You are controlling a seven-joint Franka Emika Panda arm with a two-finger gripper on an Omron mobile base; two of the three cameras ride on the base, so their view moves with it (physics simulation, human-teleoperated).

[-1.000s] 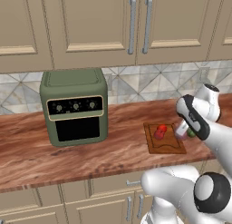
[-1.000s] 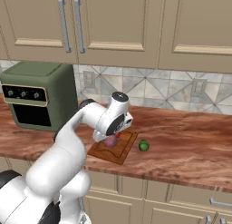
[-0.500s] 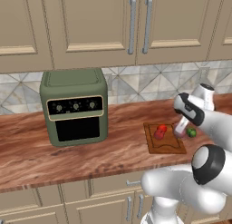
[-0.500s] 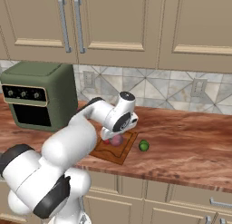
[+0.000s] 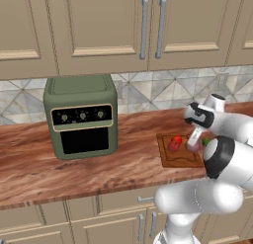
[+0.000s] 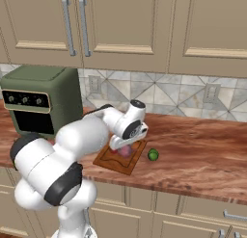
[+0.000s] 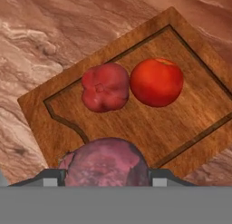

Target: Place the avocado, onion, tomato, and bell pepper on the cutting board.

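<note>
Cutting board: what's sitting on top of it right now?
On the cutting board lie the bell pepper and tomato, side by side. The onion sits between the gripper's fingers, covering the board beneath.

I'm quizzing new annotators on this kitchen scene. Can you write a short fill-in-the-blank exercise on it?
1. The tomato and the bell pepper lie side by side on the ____.
2. The ball held in the pincer is the ____.
3. The avocado lies on the ____, beside the board.

Missing words: cutting board; onion; countertop.
</note>
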